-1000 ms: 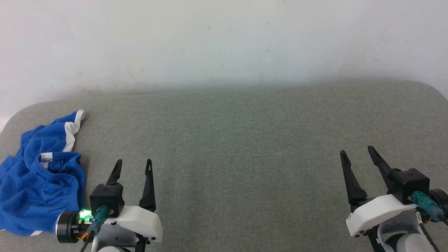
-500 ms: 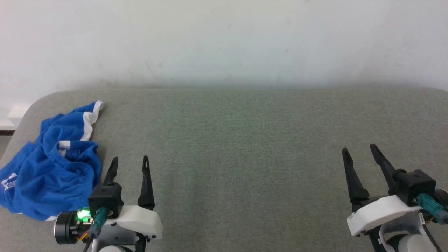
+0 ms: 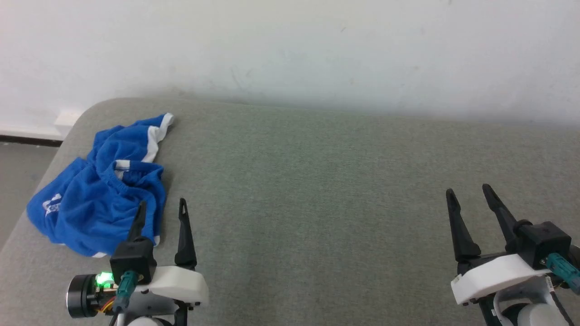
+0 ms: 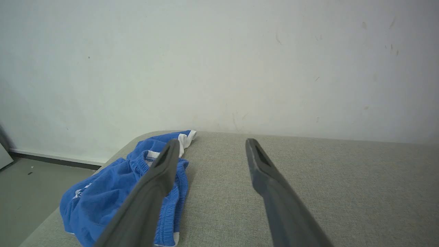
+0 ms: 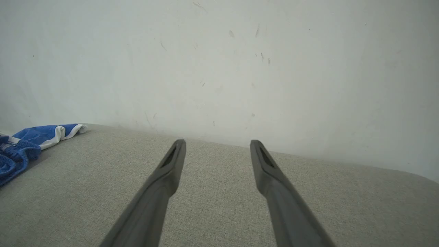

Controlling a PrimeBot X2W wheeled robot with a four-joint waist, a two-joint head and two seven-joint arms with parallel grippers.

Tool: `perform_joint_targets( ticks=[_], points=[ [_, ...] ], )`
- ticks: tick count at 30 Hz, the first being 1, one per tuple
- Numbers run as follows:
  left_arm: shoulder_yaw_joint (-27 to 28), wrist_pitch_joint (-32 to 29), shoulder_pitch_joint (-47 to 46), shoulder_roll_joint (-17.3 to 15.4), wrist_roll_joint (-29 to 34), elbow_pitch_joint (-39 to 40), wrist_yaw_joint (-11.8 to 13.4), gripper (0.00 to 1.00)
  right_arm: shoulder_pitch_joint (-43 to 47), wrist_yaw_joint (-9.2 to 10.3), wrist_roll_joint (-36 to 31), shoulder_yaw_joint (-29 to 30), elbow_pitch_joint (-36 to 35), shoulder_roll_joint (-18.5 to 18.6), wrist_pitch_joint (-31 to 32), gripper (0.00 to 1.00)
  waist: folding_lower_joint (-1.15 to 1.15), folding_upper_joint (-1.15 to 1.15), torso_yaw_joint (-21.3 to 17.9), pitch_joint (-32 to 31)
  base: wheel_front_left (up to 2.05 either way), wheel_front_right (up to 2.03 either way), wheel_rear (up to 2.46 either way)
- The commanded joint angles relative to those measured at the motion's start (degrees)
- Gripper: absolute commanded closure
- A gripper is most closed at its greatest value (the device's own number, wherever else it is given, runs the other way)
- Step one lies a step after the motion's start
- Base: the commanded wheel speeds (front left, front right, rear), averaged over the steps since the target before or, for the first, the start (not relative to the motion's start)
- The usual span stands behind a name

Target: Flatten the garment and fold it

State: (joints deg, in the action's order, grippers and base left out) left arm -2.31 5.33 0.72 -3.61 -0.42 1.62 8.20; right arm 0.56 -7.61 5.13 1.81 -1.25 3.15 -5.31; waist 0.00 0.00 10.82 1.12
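The garment (image 3: 99,192), bright blue shorts with white trim and a gathered waistband, lies crumpled near the far left corner of the grey-green padded surface (image 3: 317,190). White print shows on its left side. My left gripper (image 3: 163,207) hovers open just to the right of its near edge, touching nothing. In the left wrist view the garment (image 4: 113,185) sits left of and behind the left finger, with the left gripper (image 4: 212,144) open. My right gripper (image 3: 469,192) stands open far to the right, over bare fabric. The right wrist view has the right gripper (image 5: 217,144) open and the garment (image 5: 31,140) at its far left.
A pale wall (image 3: 290,50) runs along the back of the surface. The surface's rounded left corner (image 3: 86,111) drops to a grey floor (image 3: 22,167) with a dark baseboard.
The head camera has swung left, so the garment sits further right and more of it shows, with the left floor coming into view. Both grippers stay open.
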Motion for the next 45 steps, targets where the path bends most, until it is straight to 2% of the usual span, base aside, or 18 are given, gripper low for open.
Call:
perform_joint_targets(
  ticks=[1, 17, 27, 32, 37, 41, 45],
  points=[
    [-0.19, 0.65, -0.75, -0.14, -0.34, 0.48, 0.69, 0.0, 0.92, 0.05, 0.61, 0.23, -0.47, -0.11, -0.69, 0.0, 0.0, 0.0, 1.93, 0.26, 0.0, 0.0, 0.0],
    [0.38, 2.56, -1.39, 0.11, -0.64, 1.16, 2.94, 0.0, 1.12, 0.06, 1.55, 0.63, -1.27, -0.14, -2.6, 0.0, 0.0, 0.0, 9.98, 1.92, 0.0, 0.0, 0.0],
    [6.1, 3.64, -6.52, -1.5, -3.25, 0.97, 2.81, 0.0, 0.38, 0.07, 0.71, 0.69, -2.51, -0.16, -3.68, 0.0, 0.0, 0.0, 11.47, 5.32, 0.0, 0.0, 0.0],
    [9.65, 4.24, -12.47, -4.06, -5.08, -2.9, 0.77, 0.0, -0.5, 0.08, -0.41, 1.54, -3.41, -0.17, -4.28, 0.0, 0.0, 0.0, 11.39, 8.84, 0.0, 0.0, 0.0],
    [10.92, 4.34, -20.4, -8.48, -7.32, -10.39, -2.58, 0.0, -2.28, 0.08, -1.47, 2.44, -4.73, -0.18, -4.87, 0.0, 0.0, 0.0, 11.01, 12.98, 0.0, 0.0, 0.0],
    [10.26, 0.08, -27.36, -12.44, -8.23, -16.66, -5.06, 0.0, -3.55, 0.08, -1.82, 2.87, -5.58, -0.19, -5.35, 0.0, 0.0, 0.0, 10.73, 15.73, 0.0, 0.0, 0.0],
    [9.06, -6.93, -34.01, -15.49, -10.26, -21.63, -8.9, 0.0, -5.19, 0.09, -2.3, 2.98, -6.46, 0.07, -5.83, 0.0, 0.0, 0.0, 10.43, 19.0, 0.0, 0.0, 0.0]
  ],
)
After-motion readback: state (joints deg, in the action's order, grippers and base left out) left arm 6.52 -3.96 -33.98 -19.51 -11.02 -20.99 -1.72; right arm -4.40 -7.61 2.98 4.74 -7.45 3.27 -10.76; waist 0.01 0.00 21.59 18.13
